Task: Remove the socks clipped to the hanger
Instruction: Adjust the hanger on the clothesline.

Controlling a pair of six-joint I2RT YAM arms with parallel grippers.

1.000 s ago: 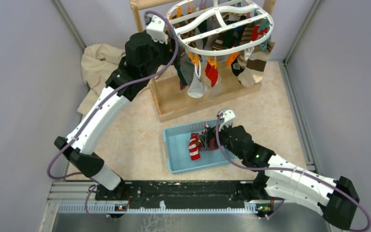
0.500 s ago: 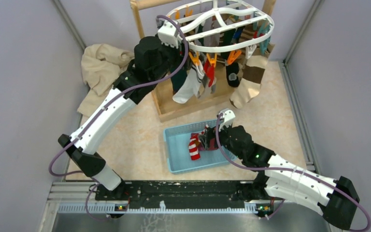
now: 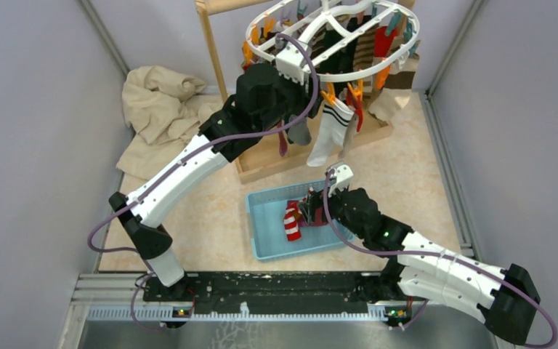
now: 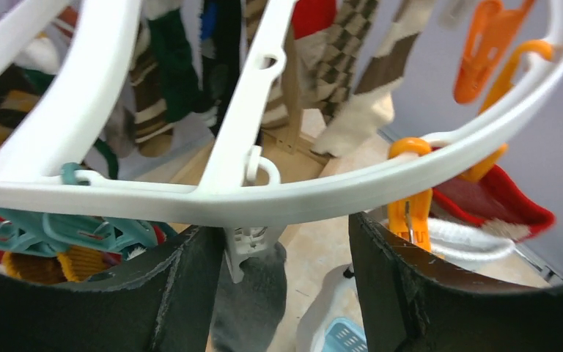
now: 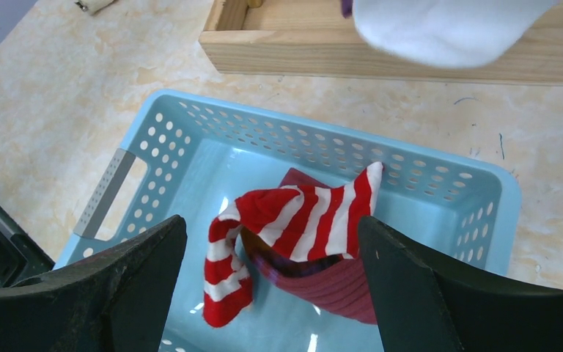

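— Nearest?
— The right hand [image 5: 271, 229], spread and empty, hangs over a light-blue perforated plastic basket [image 5: 440, 183] holding a red-and-white striped sock [image 5: 304, 220].
— Farther?
— The left hand [image 4: 278, 226], spread, straddles the white plastic oval hanger [image 4: 81, 110]; mixed-colour socks [image 3: 327, 134] hang clipped there.

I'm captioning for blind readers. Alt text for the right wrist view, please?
A red-and-white striped sock lies over a dark red sock in a light blue plastic basket, seen from above between the open fingers of the right gripper. Beyond the basket are a wooden stand base and the toe of a white sock hanging into view.
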